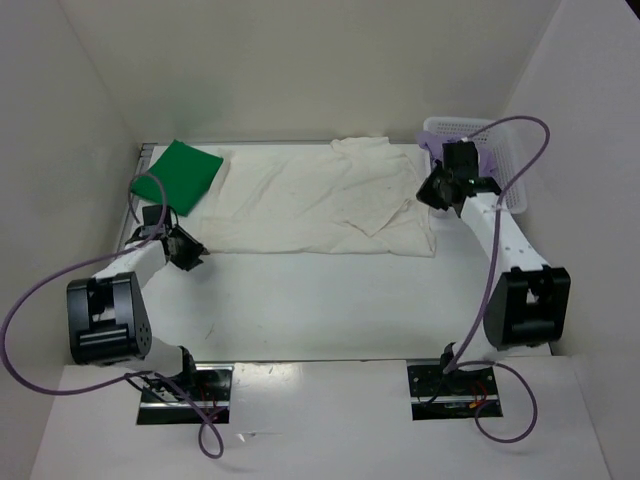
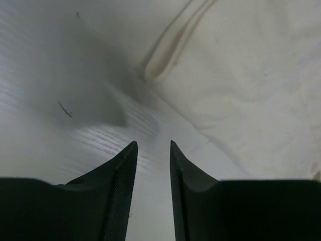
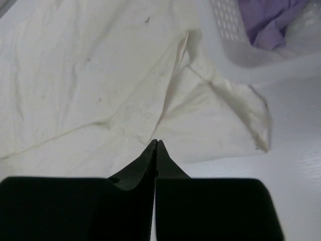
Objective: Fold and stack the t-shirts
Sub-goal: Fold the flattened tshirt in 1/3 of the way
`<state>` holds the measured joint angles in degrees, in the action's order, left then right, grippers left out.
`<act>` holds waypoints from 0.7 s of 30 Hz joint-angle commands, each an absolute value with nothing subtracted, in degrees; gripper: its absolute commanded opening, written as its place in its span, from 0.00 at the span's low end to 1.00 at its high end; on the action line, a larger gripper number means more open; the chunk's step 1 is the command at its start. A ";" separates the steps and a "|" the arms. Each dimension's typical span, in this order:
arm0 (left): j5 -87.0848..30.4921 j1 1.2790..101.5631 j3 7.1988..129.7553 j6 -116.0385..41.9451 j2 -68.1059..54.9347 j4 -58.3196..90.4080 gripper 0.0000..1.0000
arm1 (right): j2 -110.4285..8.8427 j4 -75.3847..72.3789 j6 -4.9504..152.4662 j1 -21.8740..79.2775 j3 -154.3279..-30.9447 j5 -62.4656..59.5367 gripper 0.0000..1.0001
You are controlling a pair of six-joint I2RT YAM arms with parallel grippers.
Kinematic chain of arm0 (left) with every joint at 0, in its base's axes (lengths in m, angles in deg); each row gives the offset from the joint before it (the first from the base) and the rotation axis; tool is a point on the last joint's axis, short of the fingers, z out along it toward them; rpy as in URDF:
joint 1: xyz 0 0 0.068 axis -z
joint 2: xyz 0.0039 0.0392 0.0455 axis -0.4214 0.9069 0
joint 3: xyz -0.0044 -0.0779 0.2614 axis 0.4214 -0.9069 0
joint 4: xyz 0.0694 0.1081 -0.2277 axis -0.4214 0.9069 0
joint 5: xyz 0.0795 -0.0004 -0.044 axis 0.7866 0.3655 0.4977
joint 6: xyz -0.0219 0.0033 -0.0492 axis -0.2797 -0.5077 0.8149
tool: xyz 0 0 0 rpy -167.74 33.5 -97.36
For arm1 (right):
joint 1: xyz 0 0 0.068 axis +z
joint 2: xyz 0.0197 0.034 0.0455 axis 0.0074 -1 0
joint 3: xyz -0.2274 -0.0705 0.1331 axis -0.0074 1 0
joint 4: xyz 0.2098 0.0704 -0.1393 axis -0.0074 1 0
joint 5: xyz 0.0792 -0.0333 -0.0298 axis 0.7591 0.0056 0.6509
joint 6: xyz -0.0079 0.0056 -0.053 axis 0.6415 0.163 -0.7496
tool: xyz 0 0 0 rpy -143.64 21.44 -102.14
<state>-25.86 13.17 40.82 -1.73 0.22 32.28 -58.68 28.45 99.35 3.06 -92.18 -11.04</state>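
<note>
The white t-shirt [image 1: 320, 200] lies spread out and creased across the back of the table, one sleeve folded over. A bright green t-shirt [image 1: 180, 175] sits folded at the back left, next to it. The lavender t-shirt [image 3: 271, 22] is bunched inside the white basket [image 3: 235, 50]. My left gripper [image 2: 153, 145] is open with nothing between its fingers, over bare table just off the white t-shirt's [image 2: 251, 90] left hem. My right gripper [image 3: 156, 142] is shut with nothing in it, hovering over the white t-shirt's [image 3: 90, 85] right side near the sleeve.
The lattice basket [image 1: 470, 140] stands at the back right corner, touching the white t-shirt's edge. White walls close in the table on three sides. Purple cables loop from both arms [image 1: 110, 310] [image 1: 525, 300].
</note>
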 commanded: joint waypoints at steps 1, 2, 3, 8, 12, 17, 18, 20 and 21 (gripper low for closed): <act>-29.51 12.35 40.25 1.64 5.01 28.35 0.39 | -52.78 25.41 101.92 3.27 -82.87 -6.29 0.00; -29.53 11.57 39.64 1.65 6.59 27.65 0.39 | -50.68 25.41 101.92 3.27 -81.27 -6.29 0.00; -29.53 11.56 39.64 3.04 7.12 26.60 0.41 | -49.88 25.93 101.92 3.27 -80.03 -7.16 0.01; -30.22 11.56 39.64 5.68 7.66 22.46 0.45 | -47.32 25.94 101.31 1.77 -72.12 -7.17 0.14; -30.76 11.56 37.97 5.69 3.19 21.84 0.41 | -47.84 25.32 101.31 0.45 -68.69 -7.17 0.32; -29.01 11.56 37.96 6.92 1.23 21.31 0.45 | -49.25 24.54 103.76 -2.44 -68.68 -10.33 0.37; -29.00 11.56 39.01 6.92 2.55 21.31 0.45 | -47.95 24.01 104.47 -2.97 -68.16 -10.34 0.37; -29.00 11.56 40.60 6.92 5.98 22.89 0.45 | -47.32 22.61 106.84 -4.55 -66.49 -8.59 0.37; -29.00 11.56 40.60 6.92 6.51 21.76 0.45 | -46.71 21.38 107.54 -4.56 -65.27 -6.75 0.37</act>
